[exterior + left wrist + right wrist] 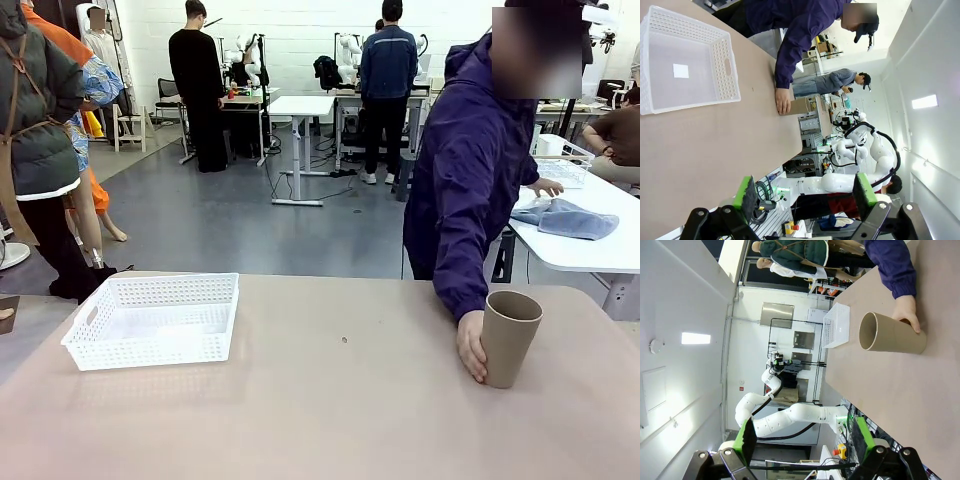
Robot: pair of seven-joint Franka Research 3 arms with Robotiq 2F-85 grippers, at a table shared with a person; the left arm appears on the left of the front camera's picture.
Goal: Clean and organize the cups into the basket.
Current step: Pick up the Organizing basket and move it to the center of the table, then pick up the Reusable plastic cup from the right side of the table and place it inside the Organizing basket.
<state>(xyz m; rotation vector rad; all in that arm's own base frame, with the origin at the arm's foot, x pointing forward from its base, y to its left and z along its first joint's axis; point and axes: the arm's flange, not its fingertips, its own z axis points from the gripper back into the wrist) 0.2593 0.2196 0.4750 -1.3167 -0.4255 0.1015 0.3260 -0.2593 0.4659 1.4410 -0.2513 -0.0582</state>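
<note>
One tan-brown cup (pixel 509 336) stands upright on the table at the right, with the person's hand (pixel 471 346) resting against its left side. In the right wrist view the same cup (pixel 892 333) shows sideways with its open mouth toward me and the hand (pixel 907 312) behind it. The white perforated basket (pixel 83 328) sits at the left of the table with nothing in it, also in the left wrist view as the basket (pixel 724 67). My left gripper (pixel 807 192) is open with nothing between its fingers. My right gripper (pixel 802 436) is open too, holding nothing.
The person in a purple jacket (pixel 470 170) stands at the far right edge of the tan table (pixel 330 400). A white table (pixel 590 215) with a blue cloth and a wire basket stands behind at the right. Other people stand farther back.
</note>
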